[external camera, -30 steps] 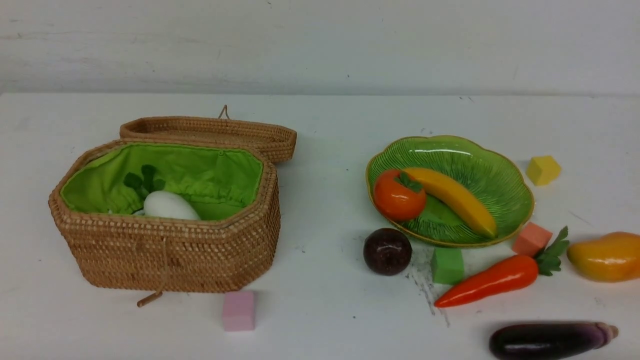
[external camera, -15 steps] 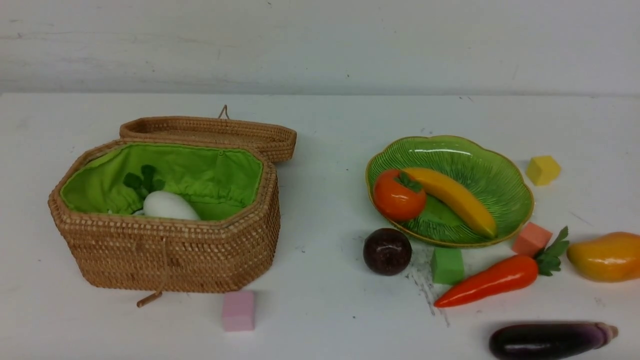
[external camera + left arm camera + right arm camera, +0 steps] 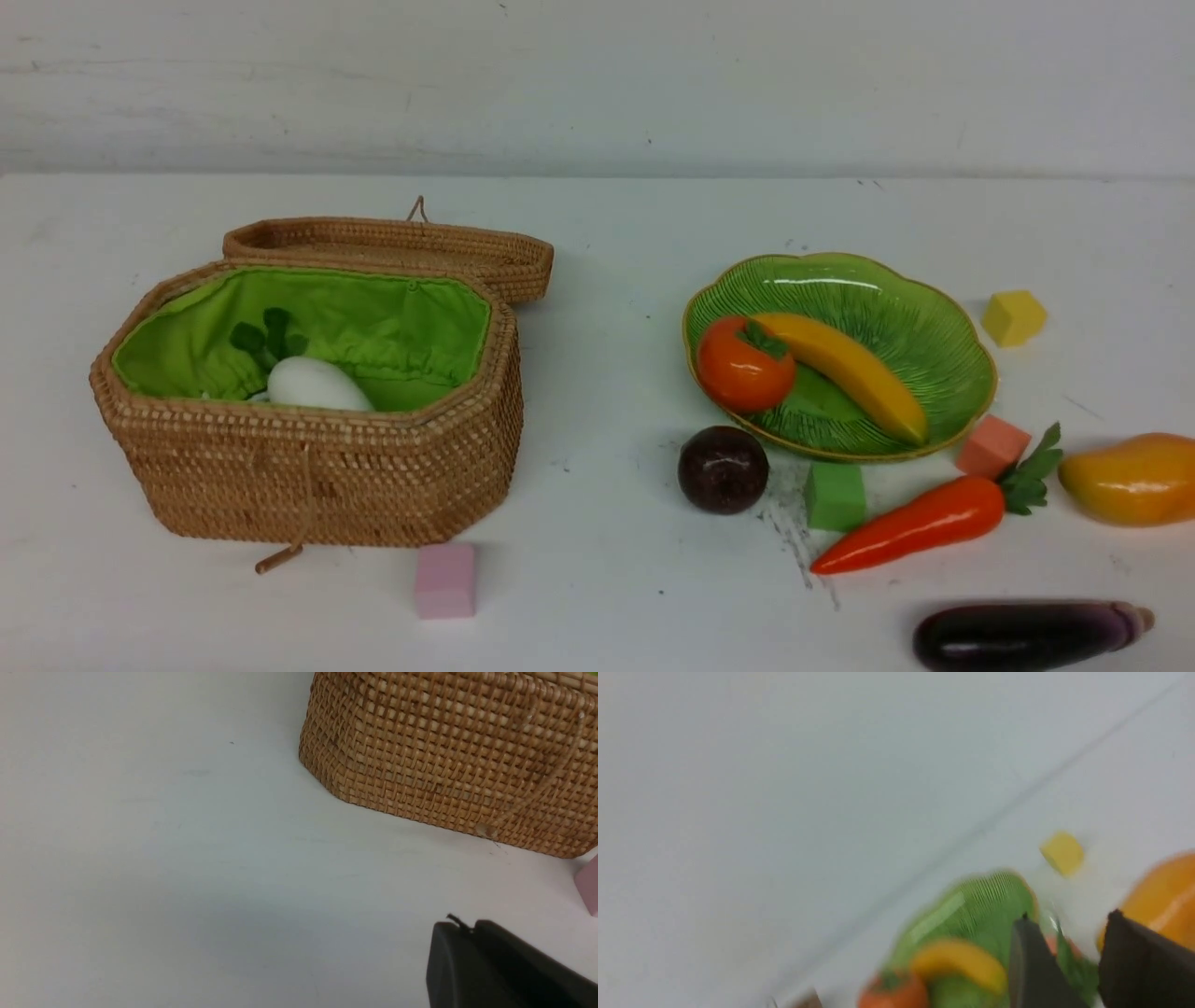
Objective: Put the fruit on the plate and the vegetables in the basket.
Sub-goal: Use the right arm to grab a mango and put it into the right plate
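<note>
The wicker basket (image 3: pixel 327 476) stands open at the left with the white radish (image 3: pixel 316 383) inside. On the green plate (image 3: pixel 896 308) lie the persimmon (image 3: pixel 744 364) and the banana (image 3: pixel 854 369). The plum (image 3: pixel 723 469), carrot (image 3: pixel 910 525), mango (image 3: pixel 1134 478) and eggplant (image 3: pixel 1022 636) lie on the table. Neither gripper shows in the front view. My left gripper (image 3: pixel 462 926) is shut and empty over bare table near the basket (image 3: pixel 448 756). My right gripper (image 3: pixel 1069 921) is open and empty, in a blurred view of the plate (image 3: pixel 980 896), banana (image 3: pixel 957 959) and mango (image 3: pixel 1167 891).
Foam cubes lie around: pink (image 3: pixel 445 580) in front of the basket, green (image 3: pixel 836 496) and salmon (image 3: pixel 991 445) by the plate's near rim, yellow (image 3: pixel 1014 317) to its right. The basket's lid (image 3: pixel 392 245) hangs open behind it. A wall backs the table.
</note>
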